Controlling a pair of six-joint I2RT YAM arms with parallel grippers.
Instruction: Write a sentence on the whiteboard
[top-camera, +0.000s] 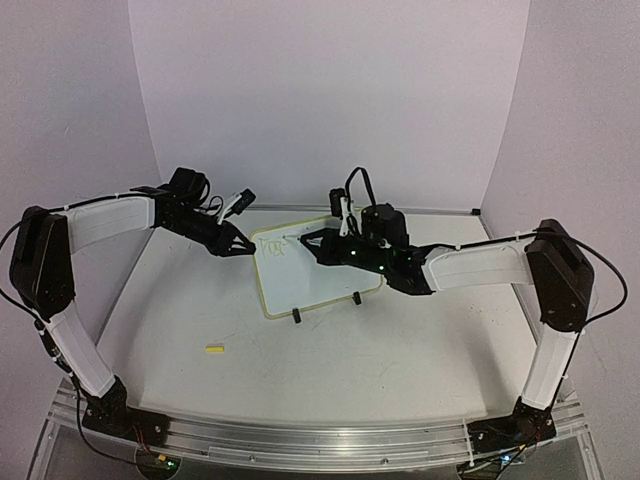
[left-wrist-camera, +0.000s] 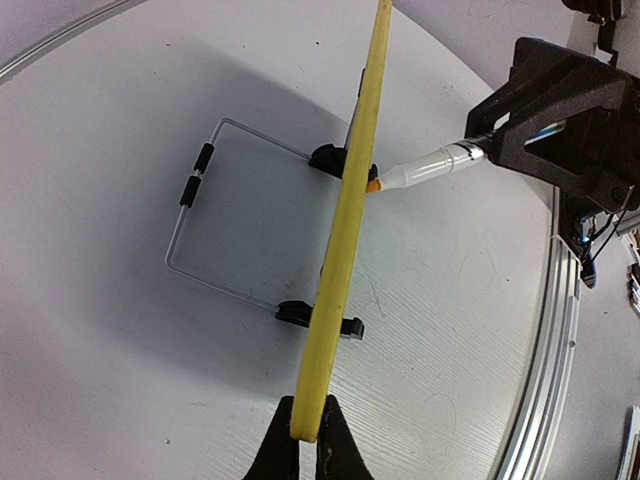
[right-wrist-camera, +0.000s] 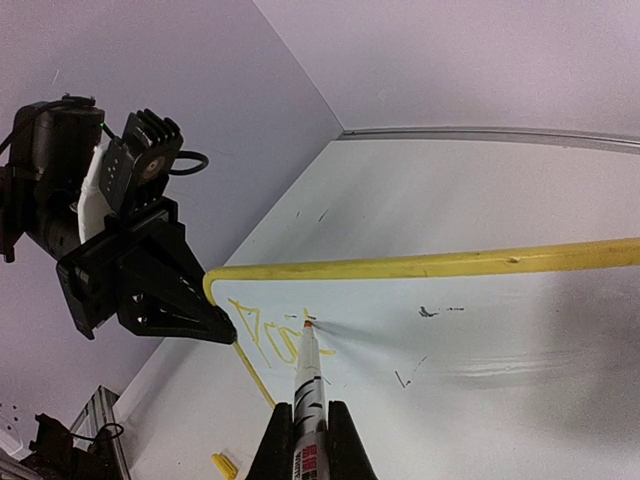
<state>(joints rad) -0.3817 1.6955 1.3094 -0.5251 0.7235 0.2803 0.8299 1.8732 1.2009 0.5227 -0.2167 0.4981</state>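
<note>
The whiteboard (top-camera: 318, 280) stands tilted mid-table, white with a yellow rim (left-wrist-camera: 350, 230). My left gripper (top-camera: 246, 248) is shut on its upper left corner; the left wrist view shows both fingers (left-wrist-camera: 308, 438) pinching the rim. My right gripper (top-camera: 312, 242) is shut on a white marker (right-wrist-camera: 311, 385), orange tip touching the board face (right-wrist-camera: 500, 340). The sentence (right-wrist-camera: 262, 335) is a few yellow letters near the top left corner, faint from above (top-camera: 278, 243). The marker also shows in the left wrist view (left-wrist-camera: 430, 165).
A yellow marker cap (top-camera: 215, 349) lies on the table front left. The board rests on two black feet (top-camera: 296, 317) and a wire stand (left-wrist-camera: 200, 235) behind it. Small dark marks (right-wrist-camera: 428, 312) are on the face. A metal rail (top-camera: 300, 440) runs along the near edge.
</note>
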